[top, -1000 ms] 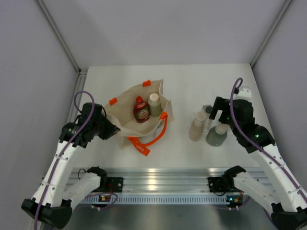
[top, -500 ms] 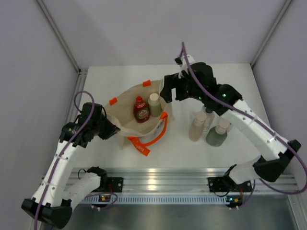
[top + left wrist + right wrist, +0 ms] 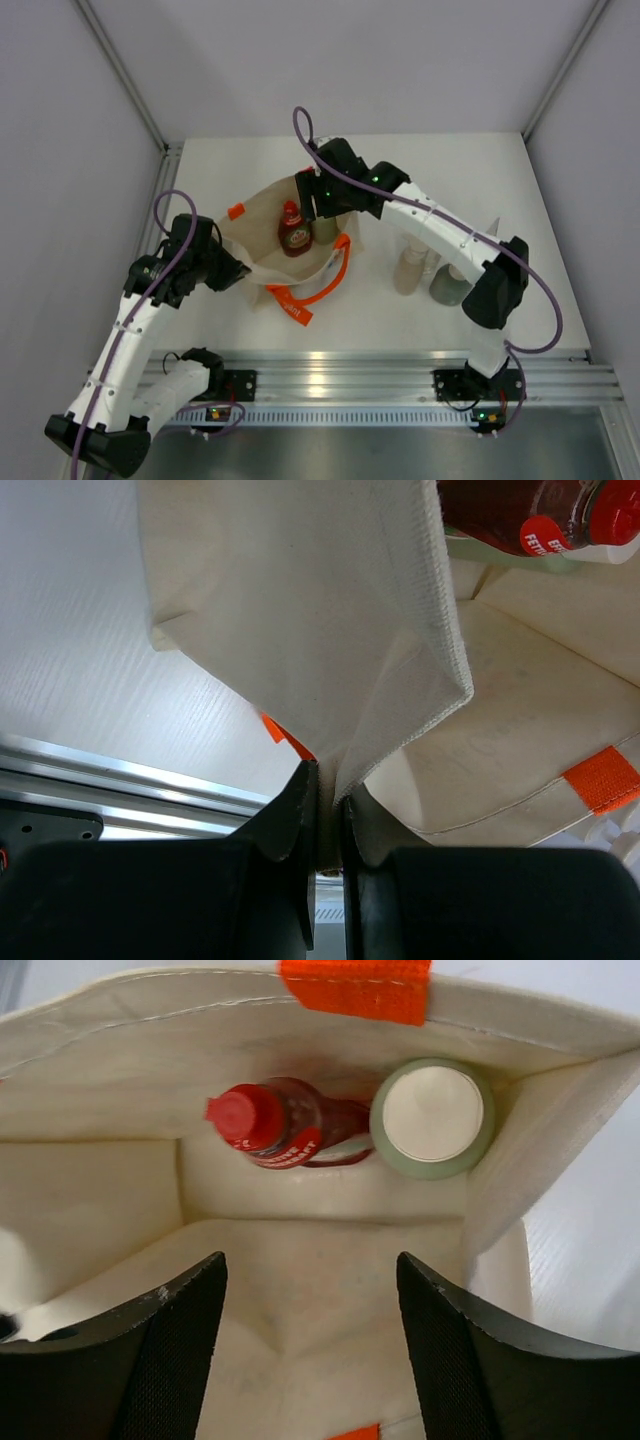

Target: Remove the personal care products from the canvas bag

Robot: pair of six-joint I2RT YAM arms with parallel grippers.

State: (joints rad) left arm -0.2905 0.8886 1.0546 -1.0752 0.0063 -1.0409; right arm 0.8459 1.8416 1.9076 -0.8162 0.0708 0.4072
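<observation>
The canvas bag (image 3: 255,228) stands open left of centre, with orange handles (image 3: 325,282). A pale green bottle with a white cap (image 3: 432,1117) stands inside it against the far wall, beside a red-capped sauce bottle (image 3: 270,1125). My right gripper (image 3: 312,1290) is open and empty above the bag's mouth (image 3: 318,195), short of the green bottle. My left gripper (image 3: 328,810) is shut on the bag's left edge (image 3: 330,630) and holds it. A tan bottle (image 3: 410,268) and a grey-green bottle (image 3: 450,285) stand on the table to the right, with a clear-grey one (image 3: 432,256) partly hidden by my arm.
The red sauce bottle (image 3: 293,230) shows from above in the bag. An orange tab (image 3: 355,985) marks the bag's far rim. Grey walls close in the white table (image 3: 450,170) at back and sides. A metal rail (image 3: 340,375) runs along the near edge.
My right arm has swung left from beside the bottles on the table to above the open bag. The left gripper has kept its hold on the bag's edge.
</observation>
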